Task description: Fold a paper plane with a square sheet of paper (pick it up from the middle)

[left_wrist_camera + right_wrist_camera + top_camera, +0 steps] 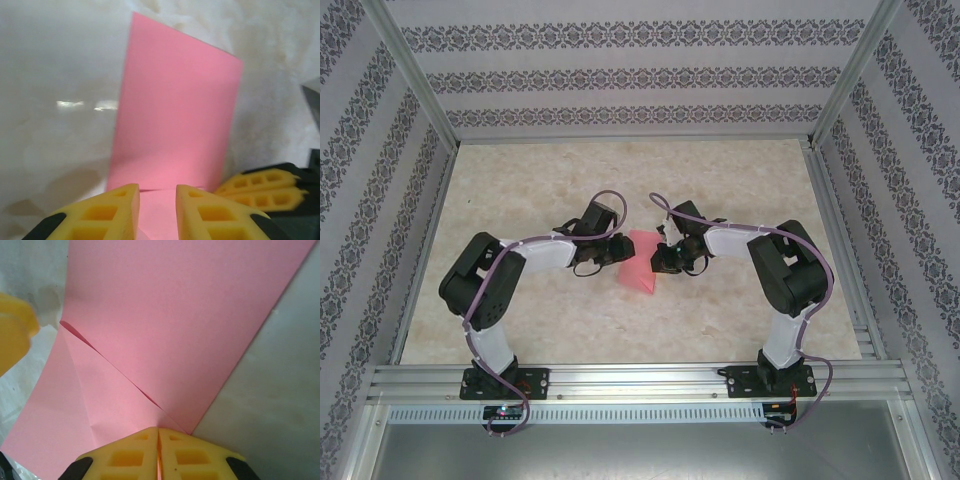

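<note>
The square sheet of paper (638, 264) is pink and lies partly folded on the table between both grippers. In the right wrist view the sheet (165, 315) carries a diagonal flap edge that runs down to my fingertips. My right gripper (158, 430) is shut at the sheet's right edge. It sits at the sheet's right side (661, 258). My left gripper (157, 192) stands with its jaws a little apart over the sheet (175, 120), pink showing in the gap and nothing pinched. It sits at the sheet's left edge (618, 250).
The beige marble-patterned table (570, 180) is walled by patterned panels (620, 70) at the back and sides. An aluminium rail (640, 380) holds both arm bases at the near edge. The right gripper's yellow fingers (260, 190) lie close beside my left fingers.
</note>
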You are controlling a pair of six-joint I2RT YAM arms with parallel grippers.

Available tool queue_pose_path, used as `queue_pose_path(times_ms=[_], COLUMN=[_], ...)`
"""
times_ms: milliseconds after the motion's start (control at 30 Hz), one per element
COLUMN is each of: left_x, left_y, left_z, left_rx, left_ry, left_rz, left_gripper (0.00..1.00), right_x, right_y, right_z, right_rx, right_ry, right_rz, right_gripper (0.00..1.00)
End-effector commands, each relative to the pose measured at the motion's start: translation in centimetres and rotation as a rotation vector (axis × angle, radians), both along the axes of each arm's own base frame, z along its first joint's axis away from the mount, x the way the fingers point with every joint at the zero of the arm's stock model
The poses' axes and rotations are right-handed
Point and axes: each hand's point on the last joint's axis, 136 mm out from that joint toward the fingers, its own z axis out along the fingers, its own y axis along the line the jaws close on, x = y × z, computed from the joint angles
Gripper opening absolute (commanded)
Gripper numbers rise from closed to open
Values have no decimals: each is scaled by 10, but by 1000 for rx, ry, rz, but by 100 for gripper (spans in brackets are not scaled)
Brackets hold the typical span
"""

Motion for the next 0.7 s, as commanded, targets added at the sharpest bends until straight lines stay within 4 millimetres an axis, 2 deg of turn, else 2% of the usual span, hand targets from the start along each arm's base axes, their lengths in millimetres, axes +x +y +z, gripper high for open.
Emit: queue_pose_path(times_ms=[0, 167, 267, 433, 667], left_x=[-10, -25, -28, -28, -41], left_y=[-24, -28, -27, -19, -4], left_z=[29, 2, -13, -31, -56], left_rx=[-78, -43, -26, 13, 88], left_ry=[-58, 22, 60, 87, 149], left_rz=[-101, -123, -115, -77, -44], left_gripper=[26, 22, 21, 18, 16], right_x=[-21, -19, -17, -9, 5], right_y=[-39, -35, -27, -12, 7], right_z=[-47, -44, -34, -1, 43], right_rx=[-228, -205, -153, -65, 29], right_ry=[73, 68, 42, -39, -127], right_rz=[-17, -13, -2, 35, 56], right_gripper=[10, 10, 11, 12, 13])
